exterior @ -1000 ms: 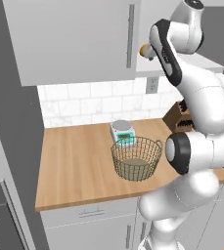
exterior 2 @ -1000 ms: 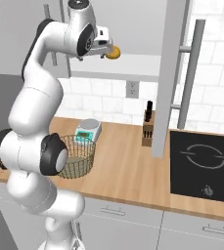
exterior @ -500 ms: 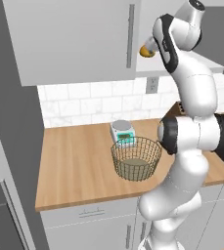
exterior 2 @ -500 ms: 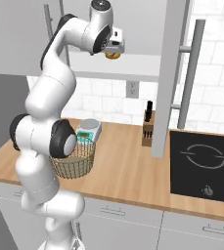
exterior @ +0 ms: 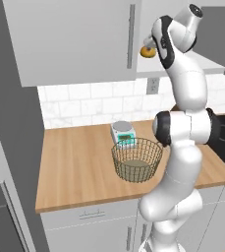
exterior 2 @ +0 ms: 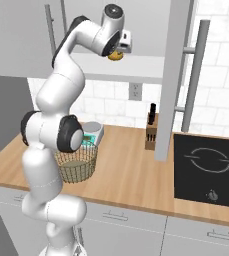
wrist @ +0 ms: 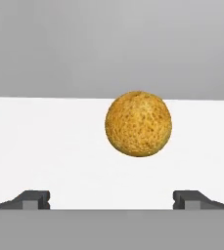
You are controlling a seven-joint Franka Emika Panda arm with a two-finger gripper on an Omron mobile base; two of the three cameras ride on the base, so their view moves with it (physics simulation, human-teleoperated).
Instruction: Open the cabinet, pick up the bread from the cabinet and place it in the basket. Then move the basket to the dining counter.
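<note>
The arm reaches up into the open cabinet (exterior 2: 178,75), whose door stands swung out with its long bar handle (exterior 2: 192,95) facing the room. The pincer (wrist: 111,199) is released, its two tips spread wide and touching nothing. The bread (wrist: 138,124), a round golden lump, sits on the white shelf (wrist: 45,146) just ahead of the tips, between their lines. Below, the wire basket (exterior: 136,159) rests on the wood surface (exterior: 79,167), just beside a small kitchen scale (exterior: 123,133). A knife block (exterior 2: 151,132) stands near the cooktop (exterior 2: 208,170).
</note>
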